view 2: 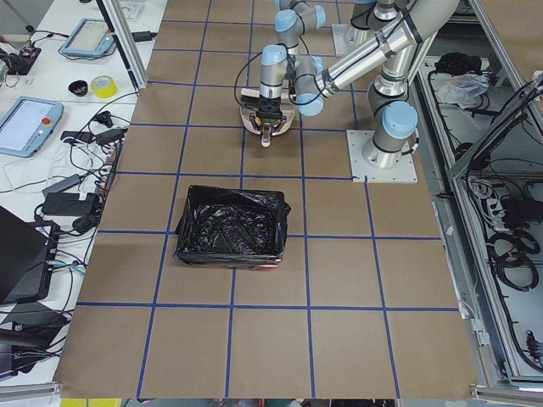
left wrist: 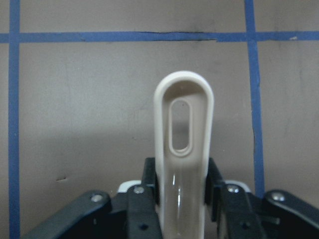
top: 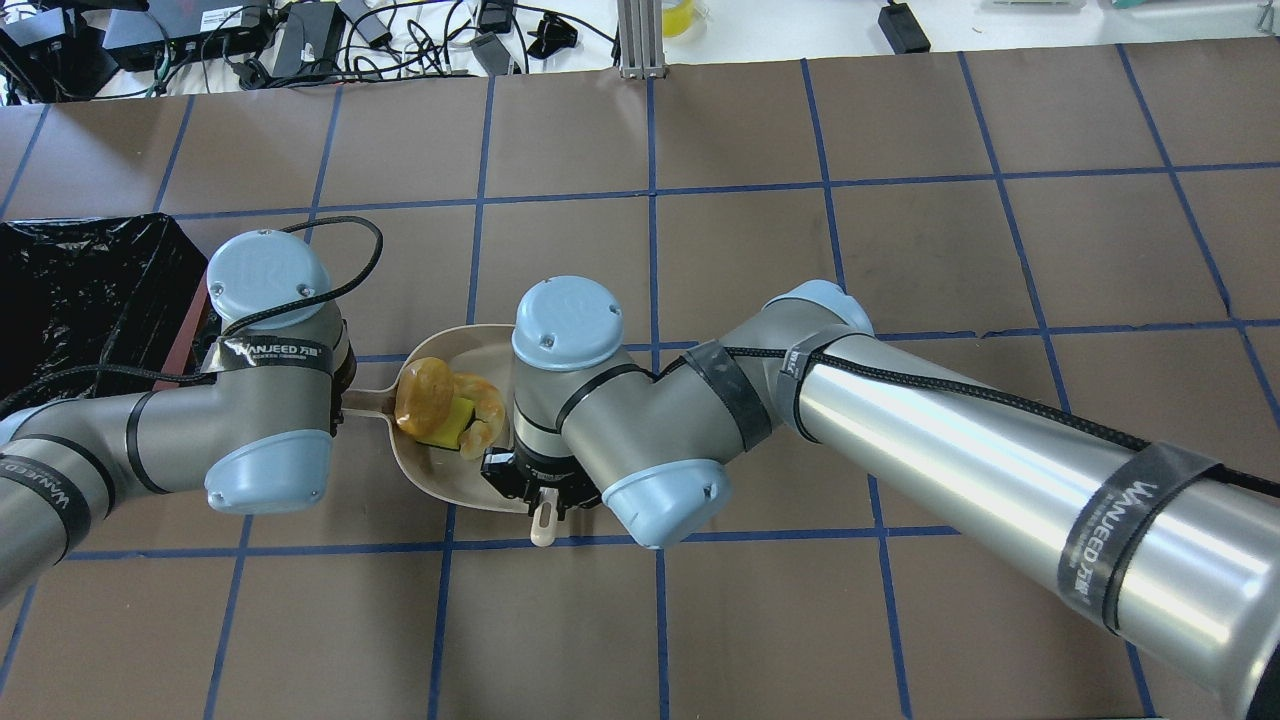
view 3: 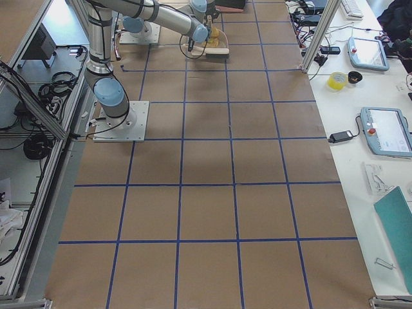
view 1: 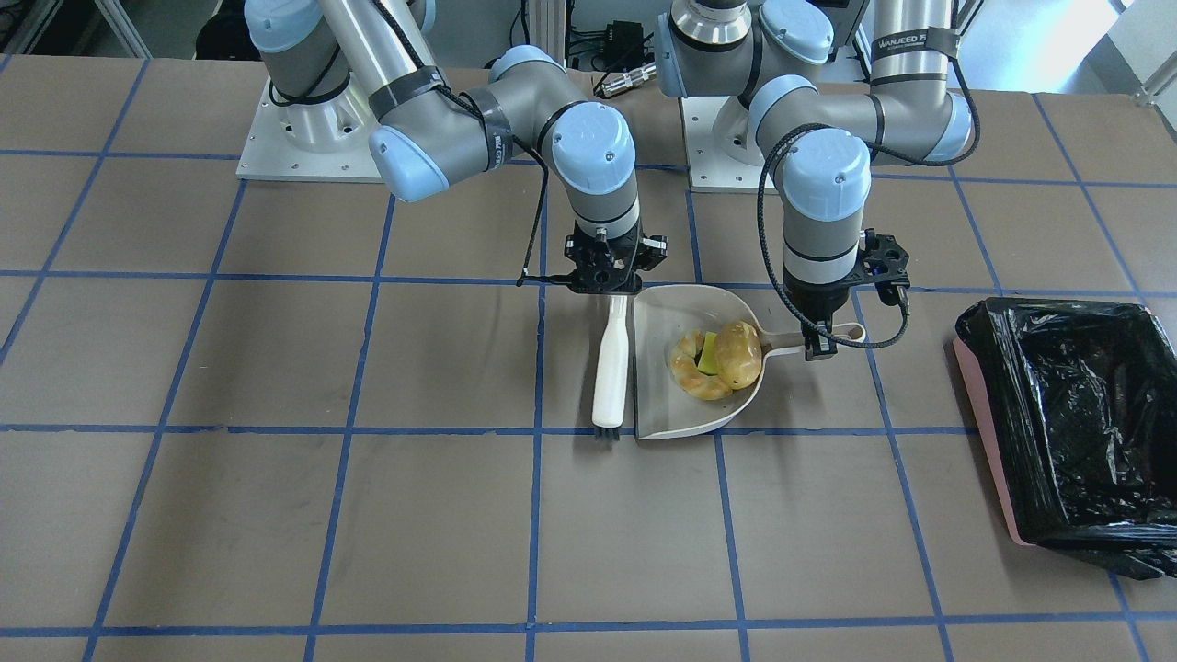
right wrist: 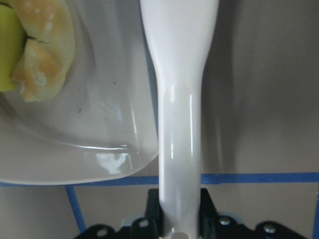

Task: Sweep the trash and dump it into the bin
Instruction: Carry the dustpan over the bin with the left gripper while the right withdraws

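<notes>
The beige dustpan (view 1: 676,317) is held just above the table. In it sit the golden-brown bread roll (view 1: 738,354), the pale croissant (view 1: 691,375) and the yellow-green sponge (view 1: 709,355) between them. My left gripper (view 1: 821,348) is shut on the dustpan's looped handle (left wrist: 183,124). My right gripper (view 1: 614,292) is shut on the white brush (view 1: 611,368), which runs along the pan's mouth, bristles pointing away from me. The pink bin (view 1: 988,441) with its black bag (view 1: 1076,414) stands apart on my left side, its inside showing only the bag.
The table is brown paper with a blue tape grid (view 1: 538,432). Both arm bases (view 1: 303,138) stand at the table's robot side. Cables and electronics (top: 300,40) lie beyond the far edge. The bin also shows in the overhead view (top: 80,290).
</notes>
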